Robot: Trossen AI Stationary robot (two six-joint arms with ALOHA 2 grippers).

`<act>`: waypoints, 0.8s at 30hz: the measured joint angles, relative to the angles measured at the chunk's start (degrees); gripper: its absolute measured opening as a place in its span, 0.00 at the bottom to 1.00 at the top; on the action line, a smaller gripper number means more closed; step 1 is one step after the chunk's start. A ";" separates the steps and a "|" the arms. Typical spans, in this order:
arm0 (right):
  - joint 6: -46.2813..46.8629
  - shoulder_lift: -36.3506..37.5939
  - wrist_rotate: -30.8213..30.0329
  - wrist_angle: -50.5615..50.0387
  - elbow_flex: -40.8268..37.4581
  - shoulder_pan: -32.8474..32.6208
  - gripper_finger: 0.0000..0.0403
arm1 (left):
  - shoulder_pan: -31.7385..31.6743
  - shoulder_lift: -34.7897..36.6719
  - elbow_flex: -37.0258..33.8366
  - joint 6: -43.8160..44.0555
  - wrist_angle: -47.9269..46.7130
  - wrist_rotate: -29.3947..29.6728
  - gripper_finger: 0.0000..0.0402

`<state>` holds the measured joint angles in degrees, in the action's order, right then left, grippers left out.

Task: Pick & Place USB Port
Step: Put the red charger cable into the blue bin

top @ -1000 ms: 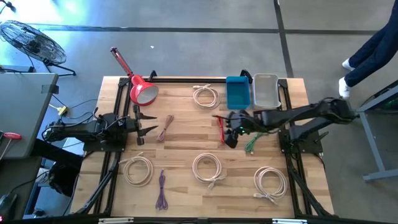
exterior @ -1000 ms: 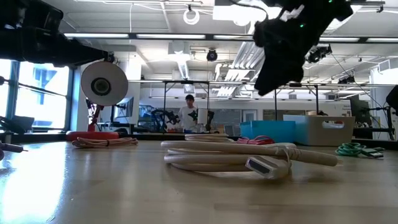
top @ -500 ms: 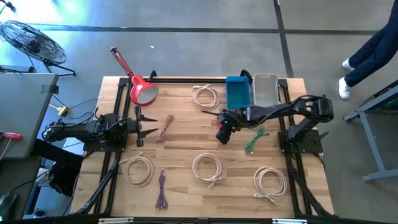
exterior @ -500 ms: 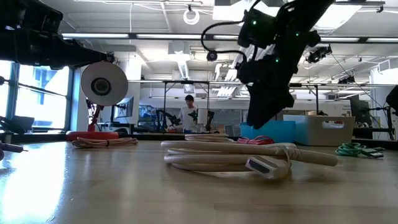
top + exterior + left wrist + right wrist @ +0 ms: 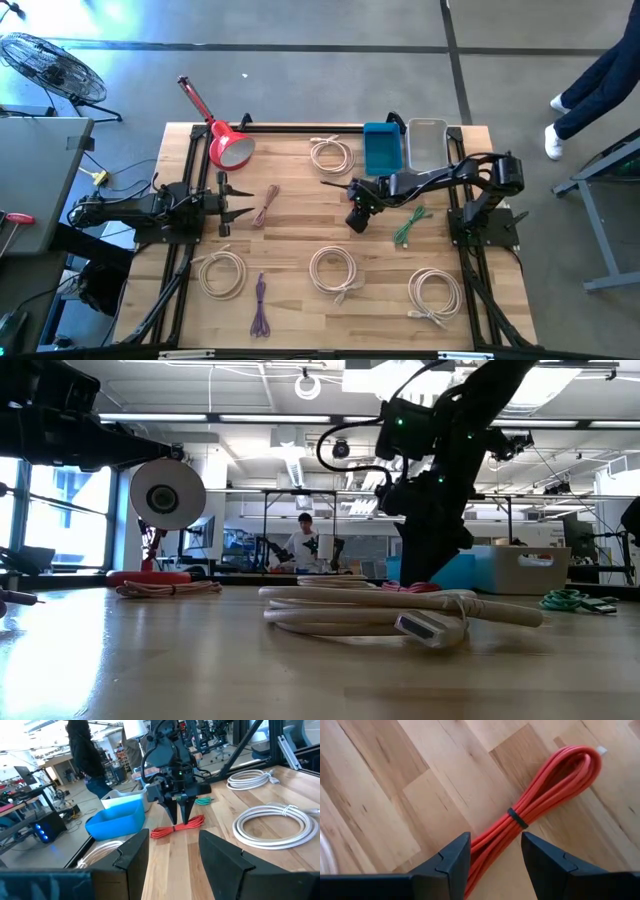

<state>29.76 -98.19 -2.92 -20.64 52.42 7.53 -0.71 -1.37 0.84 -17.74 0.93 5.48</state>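
Right gripper [image 5: 491, 852] is down at the red cable bundle [image 5: 540, 802] on the wooden table [image 5: 290, 235], mid-table just in front of the blue bin [image 5: 381, 150]; fingers spread, one on each side of the bundle, not clamped; left gripper [image 5: 236, 198] waits at the table's left side, fingers parted, holding nothing.

Right end effector [image 5: 354, 198] has lowered, seemingly straddling the red cable [image 5: 535, 805].
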 joint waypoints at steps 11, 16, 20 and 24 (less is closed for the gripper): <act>-1.38 -4.70 -2.95 2.98 0.22 -0.11 0.41 | -0.02 0.00 0.00 0.00 -0.04 -0.25 0.42; -3.78 -4.76 -3.13 3.17 0.16 -0.15 0.41 | -0.01 0.00 -0.01 0.00 -0.27 -1.30 0.42; -4.94 -4.84 -4.09 3.19 0.11 -0.13 0.35 | -0.01 0.02 -0.01 0.00 -0.48 -2.41 0.42; -5.64 -4.88 -4.53 3.22 0.07 -0.03 0.18 | 0.00 0.02 0.00 0.02 -0.63 -3.47 0.42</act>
<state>24.12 -103.07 -7.45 -17.43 52.49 7.50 -0.71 -1.34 0.84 -17.72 0.30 2.00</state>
